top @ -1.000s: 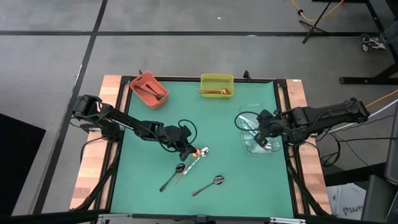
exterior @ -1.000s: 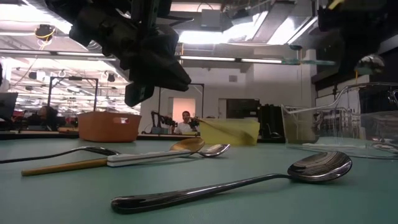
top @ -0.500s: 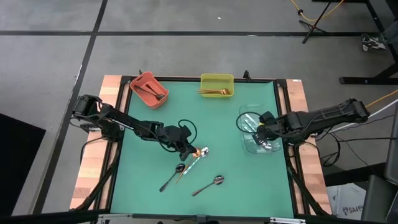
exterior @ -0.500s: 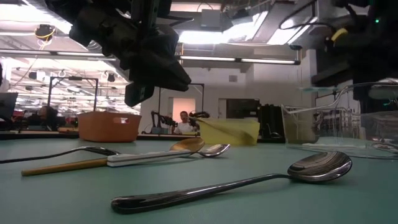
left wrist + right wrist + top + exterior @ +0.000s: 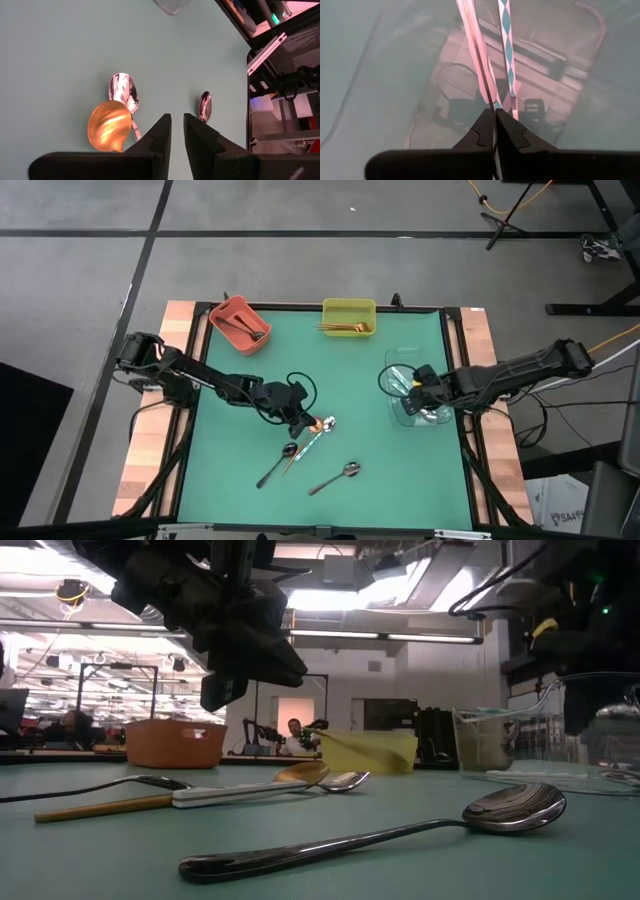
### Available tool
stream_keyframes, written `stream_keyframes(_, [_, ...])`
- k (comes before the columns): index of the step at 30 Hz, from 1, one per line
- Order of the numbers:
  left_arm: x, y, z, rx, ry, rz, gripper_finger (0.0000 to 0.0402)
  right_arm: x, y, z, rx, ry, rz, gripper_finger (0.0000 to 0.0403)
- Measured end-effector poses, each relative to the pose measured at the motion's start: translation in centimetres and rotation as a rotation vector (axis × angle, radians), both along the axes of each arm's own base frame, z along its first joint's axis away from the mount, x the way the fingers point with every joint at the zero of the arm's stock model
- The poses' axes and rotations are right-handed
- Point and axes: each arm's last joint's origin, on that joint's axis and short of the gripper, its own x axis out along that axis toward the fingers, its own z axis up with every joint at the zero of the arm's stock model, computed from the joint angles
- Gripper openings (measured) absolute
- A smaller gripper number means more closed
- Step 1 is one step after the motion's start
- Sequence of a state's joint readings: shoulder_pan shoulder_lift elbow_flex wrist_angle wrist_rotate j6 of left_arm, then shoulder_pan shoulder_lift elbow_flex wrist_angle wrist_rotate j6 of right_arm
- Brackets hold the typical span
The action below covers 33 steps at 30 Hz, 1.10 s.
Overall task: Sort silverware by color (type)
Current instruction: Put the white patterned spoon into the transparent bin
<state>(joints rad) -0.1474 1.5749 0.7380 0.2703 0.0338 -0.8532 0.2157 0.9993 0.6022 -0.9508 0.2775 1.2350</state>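
Several spoons lie flat on the green mat: a black one (image 5: pixel 277 465), a gold-bowled one (image 5: pixel 110 125) with a gold handle, a silver one (image 5: pixel 123 90), and a dark shiny one (image 5: pixel 335 477) nearest the table's near edge (image 5: pixel 400 830). My left gripper (image 5: pixel 177 134) hovers above the gold and silver bowls, its fingers a narrow gap apart, empty (image 5: pixel 300 420). My right gripper (image 5: pixel 495 120) is down inside the clear bin (image 5: pixel 400 412) at the table's right, shut on a thin shiny spoon. My right gripper pinches the shiny spoon's thin handle (image 5: pixel 487 95) between its two fingers, which lie along it. The handle runs straight out ahead of the fingertips into the clear bin. Whether its far end rests on the bin's floor cannot be told.
A red bin (image 5: pixel 228 312) with dark spoons and a yellow bin (image 5: pixel 349 305) with gold spoons stand at the far edge. A second, diamond-patterned handle (image 5: pixel 506 40) shows inside the clear bin. Bare mat lies between the bins and the loose spoons.
My right gripper has come down into the clear bin with its spoon; the gripper shows lower in the low view than a second ago.
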Motion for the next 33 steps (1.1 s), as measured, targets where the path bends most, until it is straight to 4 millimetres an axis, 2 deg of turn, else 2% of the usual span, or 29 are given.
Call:
stream_keyframes(15, [0.0, 0.0, 0.0, 0.0, 0.0, 0.0, 0.0045, -1.0, -0.2, -3.9, 0.0, 0.006, 0.0, 0.0001])
stream_keyframes(33, [0.0, 0.0, 0.0, 0.0, 0.0, 0.0, 0.0045, -1.0, -0.2, -4.5, 0.002, -0.014, 0.001, 0.0001])
